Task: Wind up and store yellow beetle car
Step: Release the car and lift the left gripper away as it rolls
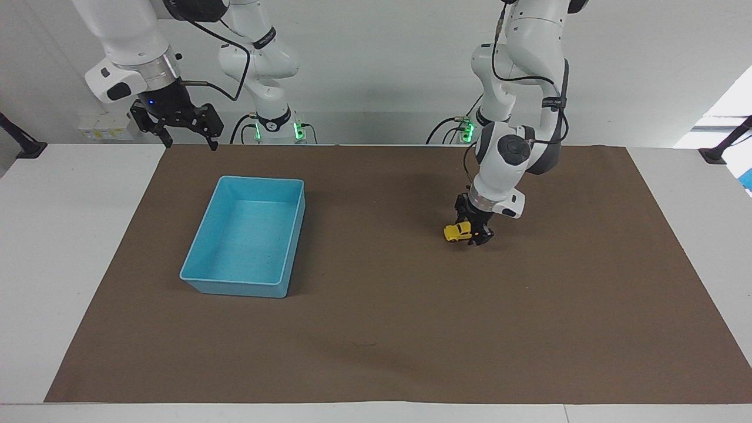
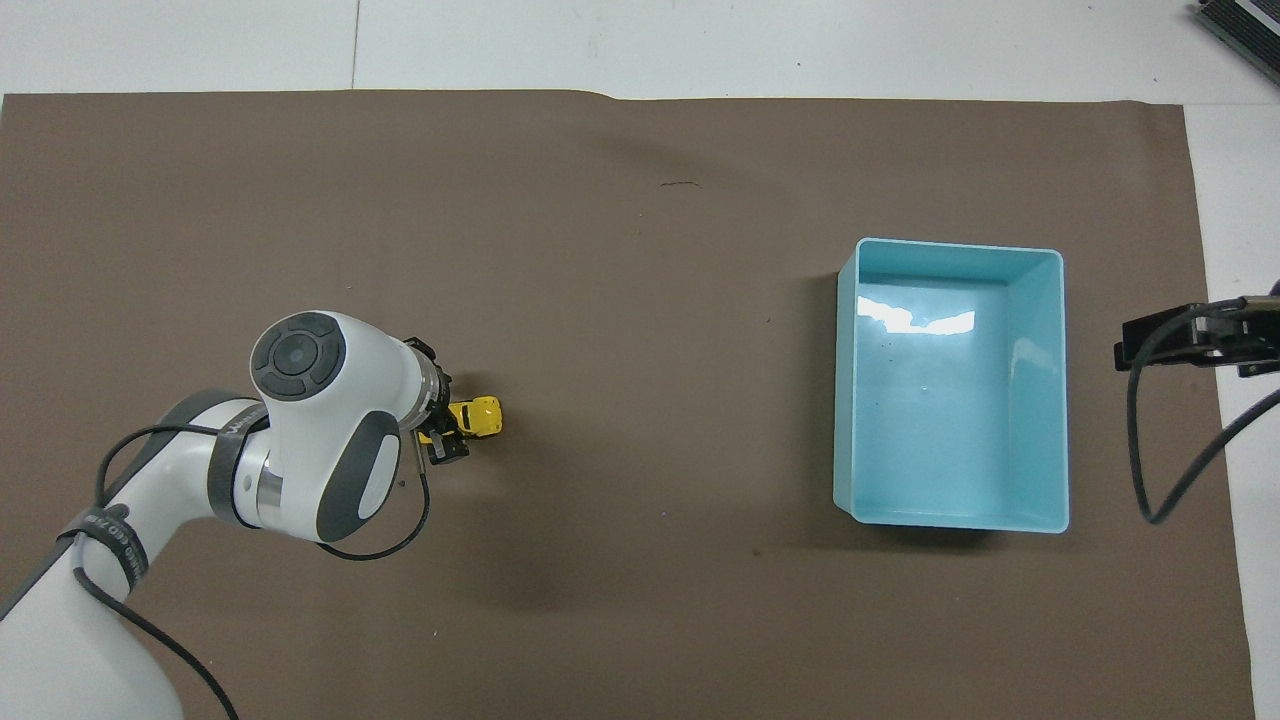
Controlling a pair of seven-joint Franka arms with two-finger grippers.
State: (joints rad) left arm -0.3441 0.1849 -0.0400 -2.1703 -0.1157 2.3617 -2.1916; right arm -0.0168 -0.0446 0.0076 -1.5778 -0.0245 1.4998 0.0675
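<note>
Right hand [image 1: 185, 134] raised over the mat beside the bin, at the right arm's end, fingers spread apart, gripping nothing, waiting. Light blue bin [image 1: 202, 247] on the brown mat [image 1: 411, 329], toward that same end, open and bare inside. Left hand [image 1: 477, 230] low over the mat toward the left arm's end, well apart from the bin, letting go of the yellow beetle car [image 1: 457, 232], tail end between the fingers, nose sticking out toward the bin, wheels at or just above the mat; cannot tell whether touching.
</note>
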